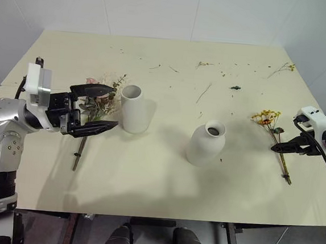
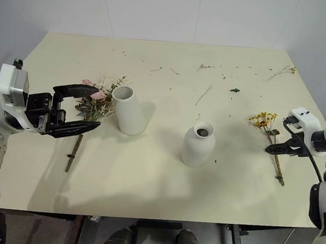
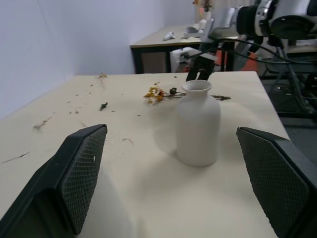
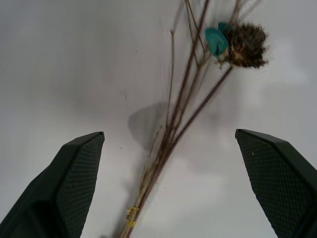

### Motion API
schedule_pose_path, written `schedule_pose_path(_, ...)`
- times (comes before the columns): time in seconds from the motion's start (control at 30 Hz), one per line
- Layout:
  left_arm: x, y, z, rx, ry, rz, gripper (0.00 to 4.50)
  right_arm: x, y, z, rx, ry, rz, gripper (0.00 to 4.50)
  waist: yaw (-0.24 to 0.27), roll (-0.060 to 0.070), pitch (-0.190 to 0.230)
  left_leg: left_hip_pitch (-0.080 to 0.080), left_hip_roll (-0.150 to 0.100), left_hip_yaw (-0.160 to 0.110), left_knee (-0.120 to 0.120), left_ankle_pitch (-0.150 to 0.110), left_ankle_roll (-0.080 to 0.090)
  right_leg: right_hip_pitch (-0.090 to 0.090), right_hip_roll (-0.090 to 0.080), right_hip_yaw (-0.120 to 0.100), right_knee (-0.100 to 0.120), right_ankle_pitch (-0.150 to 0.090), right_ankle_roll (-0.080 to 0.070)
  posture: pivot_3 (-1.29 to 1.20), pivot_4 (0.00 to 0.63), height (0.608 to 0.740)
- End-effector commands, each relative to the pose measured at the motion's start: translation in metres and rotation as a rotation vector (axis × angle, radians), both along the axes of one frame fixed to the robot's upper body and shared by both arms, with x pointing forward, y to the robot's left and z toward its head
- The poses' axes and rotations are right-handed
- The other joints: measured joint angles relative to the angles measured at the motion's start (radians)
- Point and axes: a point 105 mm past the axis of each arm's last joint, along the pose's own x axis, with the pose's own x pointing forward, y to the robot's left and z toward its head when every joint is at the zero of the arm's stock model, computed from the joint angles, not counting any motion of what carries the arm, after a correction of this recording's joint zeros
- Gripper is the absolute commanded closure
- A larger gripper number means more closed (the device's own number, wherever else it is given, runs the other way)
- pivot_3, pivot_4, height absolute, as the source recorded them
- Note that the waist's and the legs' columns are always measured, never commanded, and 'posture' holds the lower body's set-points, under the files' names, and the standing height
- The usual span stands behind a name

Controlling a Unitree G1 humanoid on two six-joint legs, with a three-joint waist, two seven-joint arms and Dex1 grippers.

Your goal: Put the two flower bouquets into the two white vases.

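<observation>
On table (image 1: 158,173): both bouquets flat, heads pointing away; both fingers wide open, empty.

a pale cream bench (image 1: 158,178) carries a straight white cylinder vase (image 1: 135,109) left of centre and a rounder white vase with a small flared neck (image 1: 206,143) near the middle, both upright and well apart. just beside the cylinder's left lies a pink rose bouquet (image 1: 98,103), its brown stem pointing toward the near edge, while a small yellow-orange bouquet (image 1: 271,124) lies flat near the right edge. loose dry twigs and scraps (image 1: 204,92) are scattered over the far half.
</observation>
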Motion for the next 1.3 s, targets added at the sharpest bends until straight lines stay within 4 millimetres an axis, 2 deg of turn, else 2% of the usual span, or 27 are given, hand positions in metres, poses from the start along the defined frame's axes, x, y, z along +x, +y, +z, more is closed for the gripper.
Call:
schedule_pose_path(0.03, -0.01, 0.001, 0.008, -0.007, -0.033, -0.005, 0.0, 0.001, -0.001, 0.002, -0.007, 0.001, 0.003, 0.19, 0.0, 0.0, 0.0, 0.0, 0.0, 0.0, 0.0, 0.0, 0.0, 0.0, 0.0, 0.0, 0.0, 0.0, 0.0, 0.0, 0.15, 0.74)
schedule_pose_path(0.1, -0.012, 0.002, 0.009, -0.004, -0.034, 0.007, 0.0, 0.001, 0.004, -0.002, 0.013, 0.018, 0.02, 0.57, 0.0, 0.0, 0.0, 0.0, 0.0, 0.0, 0.0, 0.0, 0.0, 0.0, 0.0, 0.0, 0.0, 0.0, 0.0, 0.0, 0.15, 0.74)
schedule_pose_path(0.33, -0.015, 0.005, 0.016, 0.014, -0.041, 0.028, 0.0, 0.006, 0.007, -0.002, 0.014, -0.009, 0.009, 2.88, 0.0, 0.0, 0.0, 0.001, 0.0, 0.0, 0.001, 0.0, 0.0, 0.001, 0.0, 0.0, 0.001, 0.0, 0.0, 0.0, 0.15, 0.74)
schedule_pose_path(0.4, -0.014, 0.005, 0.017, 0.014, -0.043, 0.029, 0.0, 0.01, 0.006, 0.002, 0.017, -0.047, -0.005, 3.57, -0.001, 0.0, 0.0, 0.001, 0.0, 0.0, 0.001, 0.0, 0.0, 0.001, 0.001, 0.0, 0.001, 0.0, 0.0, 0.0, 0.15, 0.74)
schedule_pose_path(0.5, -0.012, 0.005, 0.017, 0.016, -0.045, 0.029, 0.0, 0.018, 0.014, 0.021, 0.08, -0.158, 0.034, 4.49, -0.001, 0.0, 0.0, 0.001, 0.0, 0.0, 0.002, 0.0, 0.0, 0.001, 0.0, 0.0, 0.001, 0.0, 0.0, 0.0, 0.15, 0.74)
schedule_pose_path(0.67, -0.003, 0.005, 0.02, 0.011, -0.06, 0.043, 0.0, 0.033, 0.023, 0.078, 0.213, -0.441, 0.043, 4.49, 0.0, 0.001, 0.001, 0.001, 0.0, 0.0, 0.001, 0.0, 0.0, 0.001, 0.0, 0.0, 0.001, 0.0, 0.0, 0.0, 0.15, 0.74)
schedule_pose_path(0.77, 0.003, 0.005, 0.022, 0.001, -0.069, 0.047, 0.0, 0.037, 0.031, 0.101, 0.262, -0.558, 0.083, 4.49, 0.002, 0.001, 0.0, 0.001, 0.0, 0.0, 0.001, 0.0, 0.0, 0.001, 0.001, 0.0, 0.001, 0.0, 0.0, 0.0, 0.15, 0.74)
schedule_pose_path(0.83, 0.006, 0.005, 0.023, -0.009, -0.072, 0.051, 0.0, 0.038, 0.045, 0.133, 0.338, -0.751, 0.169, 4.49, 0.002, 0.001, 0.0, 0.0, 0.0, 0.0, 0.001, 0.0, 0.0, 0.001, 0.0, 0.0, 0.0, 0.0, 0.0, 0.0, 0.15, 0.74)
schedule_pose_path(0.93, 0.012, 0.007, 0.021, -0.032, -0.066, 0.064, 0.0, 0.024, 0.067, 0.18, 0.479, -1.038, 0.285, 4.49, 0.002, 0.001, 0.0, 0.0, 0.0, 0.0, 0.001, 0.0, -0.001, 0.001, 0.001, 0.0, 0.0, 0.0, 0.0, 0.0, 0.15, 0.74)
schedule_pose_path(1.0, 0.016, 0.009, 0.016, -0.056, -0.053, 0.078, 0.0, 0.005, 0.086, 0.206, 0.613, -1.185, 0.359, 4.49, 0.001, 0.001, 0.0, 0.0, 0.001, 0.0, 0.001, 0.001, -0.003, 0.001, 0.001, 0.0, 0.001, 0.0, 0.001, 0.0, 0.15, 0.74)
schedule_pose_path(1.07, 0.019, 0.009, 0.011, -0.069, -0.041, 0.083, 0.0, -0.014, 0.101, 0.215, 0.72, -1.239, 0.426, 4.49, 0.002, 0.001, 0.0, 0.0, 0.001, -0.001, 0.0, 0.001, -0.003, 0.001, 0.001, 0.0, 0.002, 0.0, 0.001, 0.0, 0.15, 0.74)
schedule_pose_path(1.13, 0.02, 0.01, 0.005, -0.069, -0.024, 0.084, 0.0, -0.033, 0.118, 0.216, 0.838, -1.233, 0.487, 4.49, 0.006, 0.001, 0.0, 0.0, 0.002, -0.002, 0.001, 0.001, -0.003, 0.001, 0.001, -0.001, 0.006, 0.0, 0.001, 0.0, 0.15, 0.74)
schedule_pose_path(1.2, 0.02, 0.01, 0.001, -0.066, -0.008, 0.079, 0.0, -0.049, 0.133, 0.211, 0.905, -1.2, 0.547, 4.49, 0.008, 0.001, 0.0, 0.0, 0.001, -0.002, 0.002, 0.001, -0.003, 0.001, 0.001, -0.001, 0.006, 0.0, 0.001, 0.0, 0.15, 0.74)
schedule_pose_path(1.3, 0.021, 0.012, 0.002, -0.06, -0.008, 0.08, 0.0, -0.058, 0.153, 0.189, 0.928, -1.094, 0.593, 4.49, 0.013, 0.001, 0.0, -0.001, 0.001, -0.002, 0.003, 0.0, 0.0, 0.001, 0.0, -0.001, 0.006, 0.0, 0.001, 0.0, 0.15, 0.74)
